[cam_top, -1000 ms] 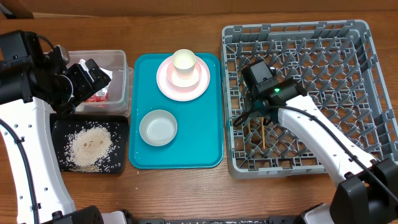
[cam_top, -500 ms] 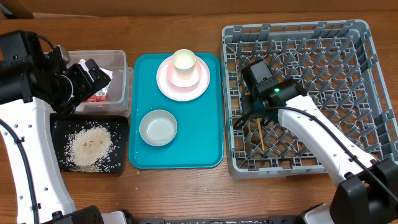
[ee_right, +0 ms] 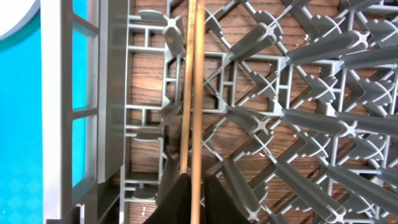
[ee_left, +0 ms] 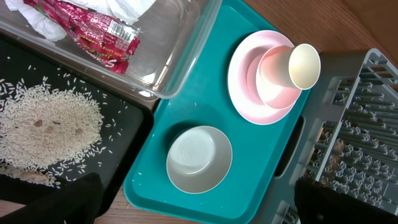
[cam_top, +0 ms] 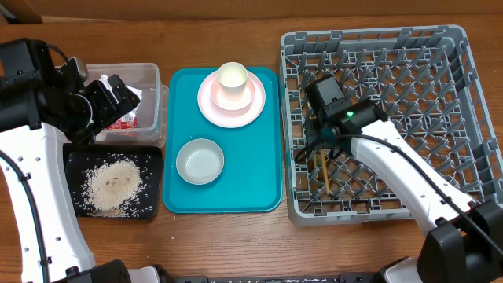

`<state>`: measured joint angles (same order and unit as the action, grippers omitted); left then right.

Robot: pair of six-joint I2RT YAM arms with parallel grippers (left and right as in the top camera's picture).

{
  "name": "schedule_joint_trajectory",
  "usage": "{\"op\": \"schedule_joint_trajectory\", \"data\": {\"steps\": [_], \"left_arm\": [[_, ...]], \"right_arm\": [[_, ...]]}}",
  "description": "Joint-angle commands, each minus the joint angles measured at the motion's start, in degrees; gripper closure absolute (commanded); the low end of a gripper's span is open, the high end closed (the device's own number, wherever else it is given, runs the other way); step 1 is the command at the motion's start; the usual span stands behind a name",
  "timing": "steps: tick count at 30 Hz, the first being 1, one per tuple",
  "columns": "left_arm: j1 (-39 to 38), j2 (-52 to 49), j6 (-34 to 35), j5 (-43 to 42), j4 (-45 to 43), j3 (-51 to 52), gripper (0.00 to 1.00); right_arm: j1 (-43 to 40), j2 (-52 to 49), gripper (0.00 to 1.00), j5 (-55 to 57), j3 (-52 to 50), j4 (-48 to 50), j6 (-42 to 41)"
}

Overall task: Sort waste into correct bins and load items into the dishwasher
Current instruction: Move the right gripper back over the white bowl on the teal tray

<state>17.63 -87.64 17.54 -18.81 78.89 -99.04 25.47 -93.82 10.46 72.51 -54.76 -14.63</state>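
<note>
The table (cam_top: 236, 244) is brown wood with a visible grain. On it lies a smooth teal tray (cam_top: 263, 169) with rounded corners.

On the tray's far part sits a round pale pink plate (cam_top: 208, 108) bearing a pink bowl (ee_left: 270, 78), with a cream cup (cam_top: 233, 76) tilted in the bowl. On its near part stands a grey-green bowl (cam_top: 200, 161).

Left of the tray is a clear plastic tub (cam_top: 151, 79) holding a glossy red wrapper (ee_left: 99, 28) and a crumpled white napkin (ee_left: 127, 7). Just nearer is a shallow black tray (cam_top: 75, 161) with loose white rice (cam_top: 114, 185) heaped in it.

Right of the tray is the square grey rack (cam_top: 377, 47), with a lattice floor and upright pegs. The right gripper (ee_right: 194, 186) is clamped on one of two thin wooden chopsticks (ee_right: 193, 93), over the rack's lattice beside the wall nearest the tray.

The left gripper (cam_top: 106, 106) hangs over the tub, its fingers (ee_left: 81, 199) spread wide, holding nothing.
</note>
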Motion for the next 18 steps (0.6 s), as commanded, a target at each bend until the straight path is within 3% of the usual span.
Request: {"op": "schedule_joint_trajectory", "data": {"steps": [1,8,14,18], "left_arm": [[0.0,0.7,-1.2,0.4,0.0,-0.7,0.00],[0.0,0.7,-1.2,0.4,0.0,-0.7,0.00],[0.0,0.7,-1.2,0.4,0.0,-0.7,0.00],[0.0,0.7,-1.2,0.4,0.0,-0.7,0.00]], "right_arm": [[-0.1,0.0,0.89,0.0,-0.2,0.5,-1.5],[-0.1,0.0,0.89,-1.5,-0.2,1.2,-1.9],[0.2,0.0,0.89,-31.1,-0.2,10.0,-6.3],[2.8,0.0,0.87,-39.7,-0.2,16.1,-9.3]]}}
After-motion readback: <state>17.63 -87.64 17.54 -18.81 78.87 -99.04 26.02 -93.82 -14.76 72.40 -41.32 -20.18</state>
